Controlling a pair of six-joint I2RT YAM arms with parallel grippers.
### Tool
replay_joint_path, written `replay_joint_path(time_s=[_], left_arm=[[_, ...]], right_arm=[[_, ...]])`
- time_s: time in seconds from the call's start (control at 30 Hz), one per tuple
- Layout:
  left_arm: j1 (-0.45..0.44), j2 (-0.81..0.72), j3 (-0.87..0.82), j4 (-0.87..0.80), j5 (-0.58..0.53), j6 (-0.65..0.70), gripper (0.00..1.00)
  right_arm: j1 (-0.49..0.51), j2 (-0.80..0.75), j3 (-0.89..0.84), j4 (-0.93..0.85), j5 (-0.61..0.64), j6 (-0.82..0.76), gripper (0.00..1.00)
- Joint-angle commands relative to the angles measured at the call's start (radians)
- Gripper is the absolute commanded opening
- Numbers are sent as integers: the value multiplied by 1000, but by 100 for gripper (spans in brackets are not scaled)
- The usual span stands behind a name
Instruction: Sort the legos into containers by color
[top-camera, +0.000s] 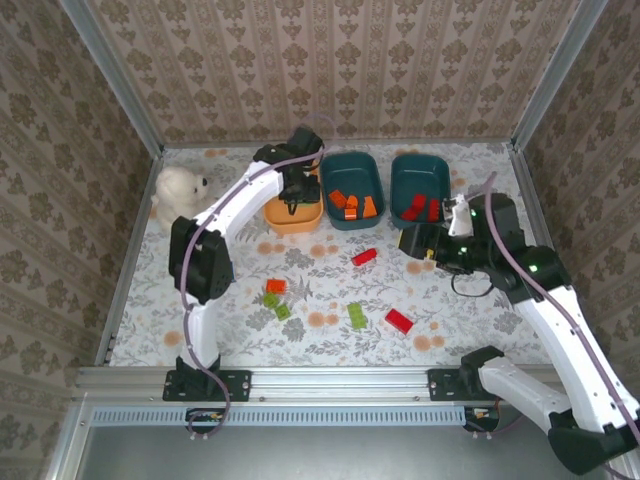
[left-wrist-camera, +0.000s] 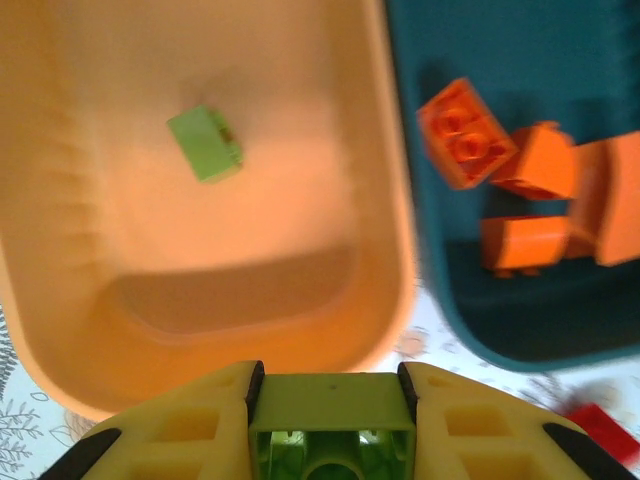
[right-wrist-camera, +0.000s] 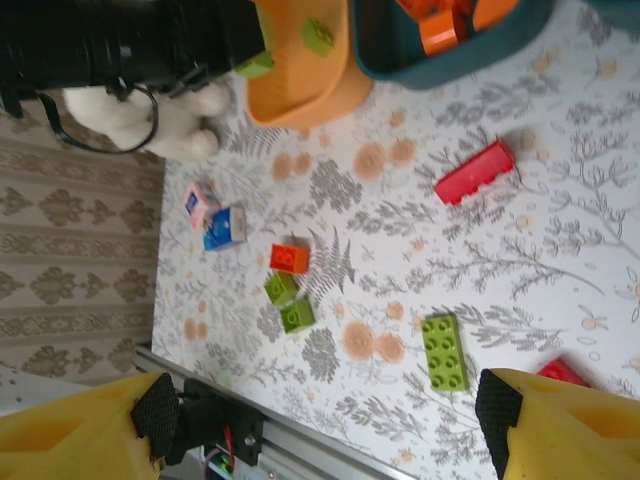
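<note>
Now, the left gripper (left-wrist-camera: 330, 388) is clamped on a held lime brick (left-wrist-camera: 332, 432), its jaws closed to the brick's width. It hangs over the 6 o'clock end of the orange tray (left-wrist-camera: 60, 300) in the wrist view. A second lime brick (left-wrist-camera: 205, 143) lies in that tray toward 11 o'clock.

I read this as the drop step for green. You need only part the jaws, but the brick sits close to the near rim, so ease toward 12 first for margin.

At 3 o'clock of the orange tray, the middle teal tray (left-wrist-camera: 445, 300) holds orange bricks (left-wrist-camera: 465, 132).

Loose on the table (top-camera: 470, 310) in the top view:
- one orange brick (top-camera: 274, 286)
- three lime pieces (top-camera: 282, 310), (top-camera: 357, 316)
- two red bricks (top-camera: 364, 257), (top-camera: 399, 320)

The right teal tray (top-camera: 400, 175) carries red bricks (top-camera: 422, 209).

The right gripper (right-wrist-camera: 330, 408) gapes wide with nothing in it, hovering above the table. One red brick lies at its 9 o'clock in the top view and looks like your likeliest next pick.
</note>
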Motion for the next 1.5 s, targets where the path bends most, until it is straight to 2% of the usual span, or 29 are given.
replay_joint_path(time_s=[0.0,0.27,0.6,0.8,1.03,1.3,1.47], left_arm=[[38,54,22,-66,-1,28,22],[70,188,87,-113,-66,83,23],[73,276,167,-133,-137,99,26],[75,277,154,-120,-141,108,34],[62,246,191,-114,-175,125,51],[45,158,203,-113,-214,122,55],[35,-7,107,-77,-174,51,59]], right_arm=[[9,27,5,25,-57,-1,81],[22,59,-7,44,-50,6,81],[39,61,-37,22,-45,4,81],[46,67,-37,-38,-20,-21,81],[61,68,-39,-52,-14,-24,81],[94,80,-27,-57,8,-26,80],[135,113,18,-136,116,-54,78]])
